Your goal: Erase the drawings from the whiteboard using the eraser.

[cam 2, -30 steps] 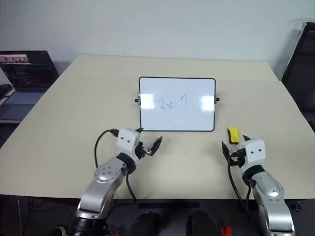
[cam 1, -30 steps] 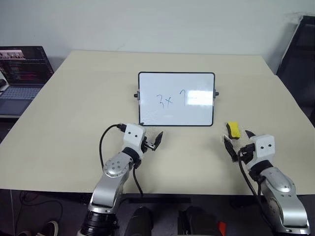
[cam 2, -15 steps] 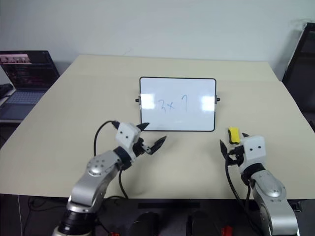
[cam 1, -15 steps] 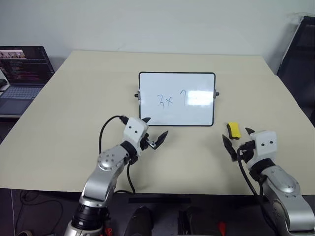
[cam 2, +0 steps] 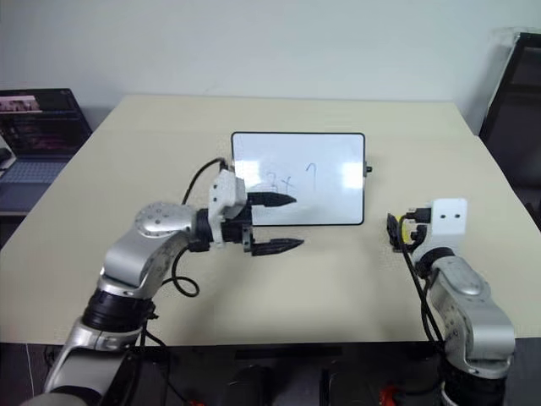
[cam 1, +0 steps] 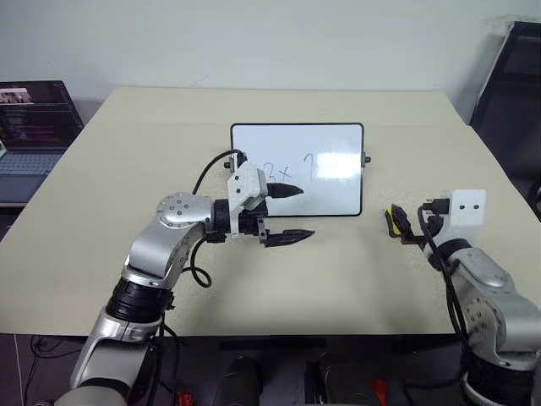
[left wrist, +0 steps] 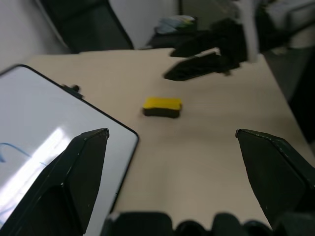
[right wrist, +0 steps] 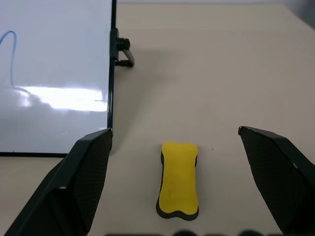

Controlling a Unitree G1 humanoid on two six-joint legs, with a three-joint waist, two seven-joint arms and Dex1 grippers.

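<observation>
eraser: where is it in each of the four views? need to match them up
Left eye: the eraser lies on the table past the whiteboard's near right corner.
Right eye: eraser, same spot, by the right gripper.
Left wrist: eraser, mid-frame.
Right wrist: eraser, low centre.
Shared landmark: the whiteboard's black-framed corner.

Marked whiteboard [cam 1: 321, 161] flat, drawings [cam 2: 292, 180], yellow eraser [right wrist: 178, 179] beside it

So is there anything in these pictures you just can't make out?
- The drawings: faint and small but readable in the eye views; the left gripper covers part of them.
- Whiteboard: cut off by the edge in both wrist views.
- Eraser: partly behind the right gripper in the eye views.
- Laptop: cut off at the edge, screen text too small.
</observation>
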